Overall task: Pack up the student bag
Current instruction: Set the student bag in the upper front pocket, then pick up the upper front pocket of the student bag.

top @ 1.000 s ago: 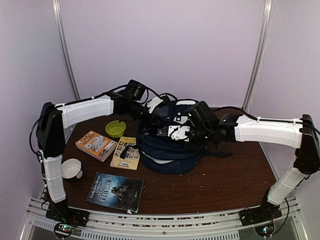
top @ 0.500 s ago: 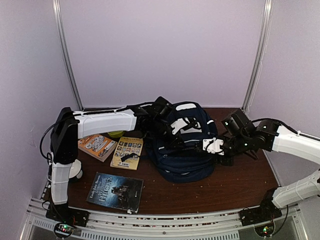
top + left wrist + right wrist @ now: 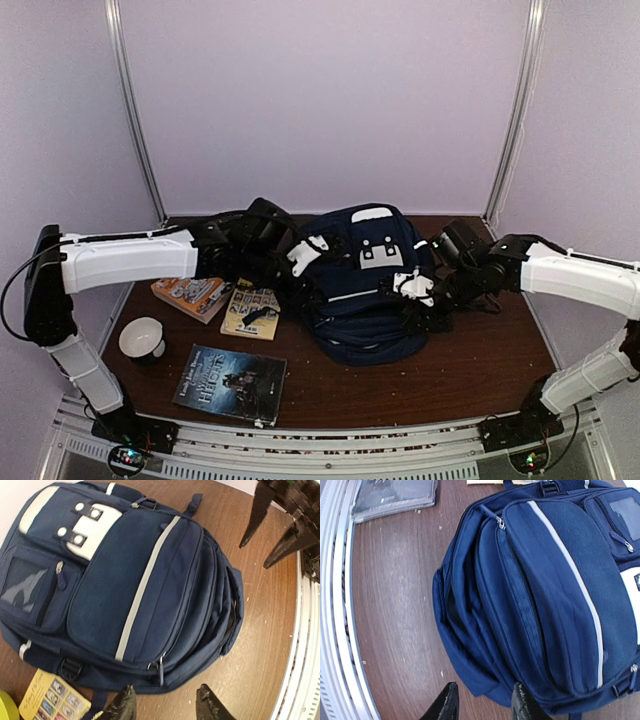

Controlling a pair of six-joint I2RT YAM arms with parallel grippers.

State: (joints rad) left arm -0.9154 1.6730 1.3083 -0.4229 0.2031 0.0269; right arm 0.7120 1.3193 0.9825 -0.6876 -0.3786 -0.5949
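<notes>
One student bag (image 3: 365, 305), three books (image 3: 250, 308), one cup (image 3: 143, 338); left gripper (image 3: 166, 700) and right gripper (image 3: 484, 696) jaws apart.

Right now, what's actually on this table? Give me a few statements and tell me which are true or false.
1. The navy backpack lies flat on the table, front side up. True.
2. The left fingers are pinching a zipper pull. False: they stand apart, holding nothing.
3. An orange book, a yellow book and a dark book lie on the table beside the backpack. True.
4. The white cup stands on the backpack. False: it stands on the table, left of the books.
</notes>
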